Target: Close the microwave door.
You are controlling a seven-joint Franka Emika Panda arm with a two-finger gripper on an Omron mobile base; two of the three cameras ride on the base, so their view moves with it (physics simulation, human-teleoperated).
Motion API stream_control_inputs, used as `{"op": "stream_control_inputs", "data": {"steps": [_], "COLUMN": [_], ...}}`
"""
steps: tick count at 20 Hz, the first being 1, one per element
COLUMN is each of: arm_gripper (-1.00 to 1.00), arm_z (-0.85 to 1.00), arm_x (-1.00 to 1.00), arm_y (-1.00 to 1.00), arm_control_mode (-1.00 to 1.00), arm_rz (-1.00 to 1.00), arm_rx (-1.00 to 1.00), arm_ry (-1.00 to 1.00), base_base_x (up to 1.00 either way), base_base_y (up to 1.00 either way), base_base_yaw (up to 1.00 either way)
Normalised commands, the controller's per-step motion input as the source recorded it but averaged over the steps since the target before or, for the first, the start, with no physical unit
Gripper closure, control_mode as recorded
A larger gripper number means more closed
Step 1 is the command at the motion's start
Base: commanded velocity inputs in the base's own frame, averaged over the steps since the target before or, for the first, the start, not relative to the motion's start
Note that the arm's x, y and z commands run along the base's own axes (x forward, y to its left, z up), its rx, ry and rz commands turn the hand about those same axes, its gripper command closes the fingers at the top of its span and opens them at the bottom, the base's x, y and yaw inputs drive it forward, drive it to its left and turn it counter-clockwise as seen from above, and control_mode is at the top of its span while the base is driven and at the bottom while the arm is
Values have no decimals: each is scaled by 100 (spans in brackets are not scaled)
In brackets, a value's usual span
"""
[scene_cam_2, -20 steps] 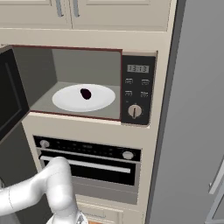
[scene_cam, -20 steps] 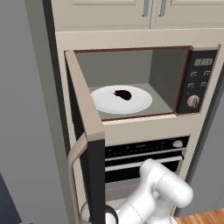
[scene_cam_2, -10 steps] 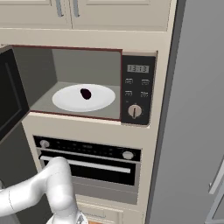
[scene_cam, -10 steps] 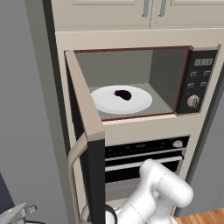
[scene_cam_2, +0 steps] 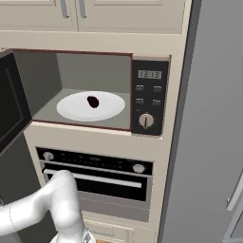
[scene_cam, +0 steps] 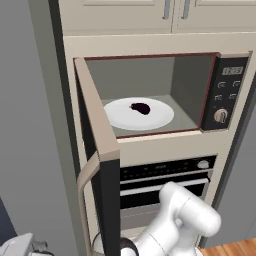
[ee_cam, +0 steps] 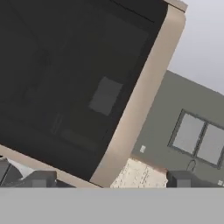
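Observation:
The microwave point(scene_cam: 150, 107) stands open, showing a grey cavity and a round white plate point(scene_cam: 139, 113) that carries a small dark lump point(scene_cam: 140, 107). The microwave door point(scene_cam: 97, 145) swings far out on its left hinge, edge-on to me, with its curved beige handle point(scene_cam: 86, 182) low on the outer side. In the right base view the door's point(scene_cam_2: 10, 107) dark glass sits at the left edge. My gripper point(scene_cam: 25, 245) is low and left of the door, on its outer side. In the hand view its fingertips point(ee_cam: 40, 178) stand wide apart, open, facing the door's tinted glass point(ee_cam: 74, 83) and beige frame point(ee_cam: 142, 96).
A black oven point(scene_cam_2: 95, 173) with a silver handle sits under the microwave, right behind my arm point(scene_cam: 185, 222). The black control panel point(scene_cam_2: 149, 97) is on the microwave's right. Beige cabinets point(scene_cam: 150, 15) hang above, and a tall grey panel point(scene_cam_2: 213, 118) stands at the right.
My hand has come into the lower left corner of the left base view, beyond the door's outer face. The door and plate have not moved.

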Motion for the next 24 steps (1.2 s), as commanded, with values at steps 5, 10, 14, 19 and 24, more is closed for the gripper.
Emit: {"op": "stream_control_inputs", "data": {"steps": [5, 10, 14, 19, 24], "arm_gripper": [-100, -100, -100, -100, -100], "arm_z": [0, 0, 0, 0, 0], "arm_x": [5, 5, 0, 0, 0], "arm_y": [-72, -64, -75, -80, -75], "arm_control_mode": [-100, -100, -100, -100, -100], "arm_rz": [3, 8, 11, 11, 11], "arm_rx": [1, 0, 0, 0, 0], "arm_ry": [-6, -4, -10, -7, -1], "base_base_x": [0, 0, 0, 0, 0], "base_base_y": [0, 0, 0, 0, 0], "base_base_yaw": [0, 0, 0, 0, 0]}}
